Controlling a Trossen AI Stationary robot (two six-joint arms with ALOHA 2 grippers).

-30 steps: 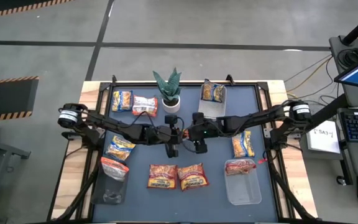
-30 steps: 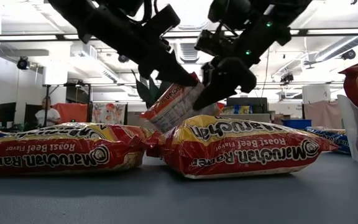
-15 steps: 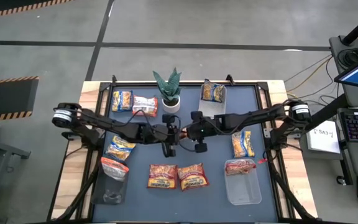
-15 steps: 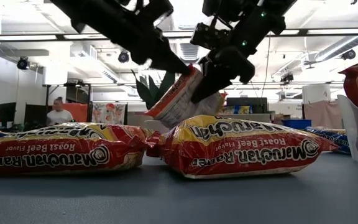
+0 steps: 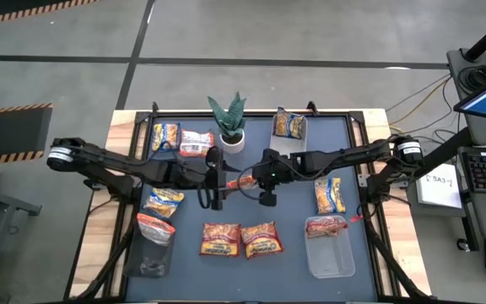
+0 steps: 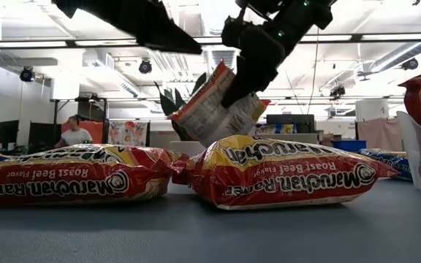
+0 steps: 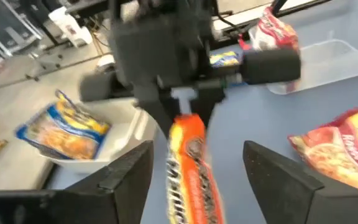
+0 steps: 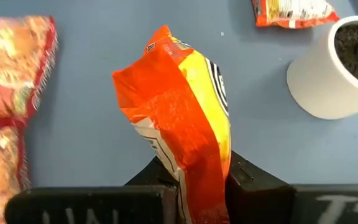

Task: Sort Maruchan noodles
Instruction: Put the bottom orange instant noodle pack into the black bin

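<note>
From above, the left pincer [image 5: 215,187] had drawn back from the orange packet [image 5: 245,181] it gripped a second earlier; its fingers now stood apart and empty. The right pincer [image 5: 261,179] was clamped on that packet over the middle of the worktop [image 5: 294,253], beside the potted plant [image 5: 230,122].

At table height, the packet [image 6: 214,109] hung tilted from the right pincer [image 6: 241,77], higher than before, above two red packets [image 6: 269,172].

The left wrist camera showed its parted fingers [image 7: 272,174] clear of the packet [image 7: 191,168].

The right wrist camera showed the packet [image 8: 185,118] pinched at its end.
</note>
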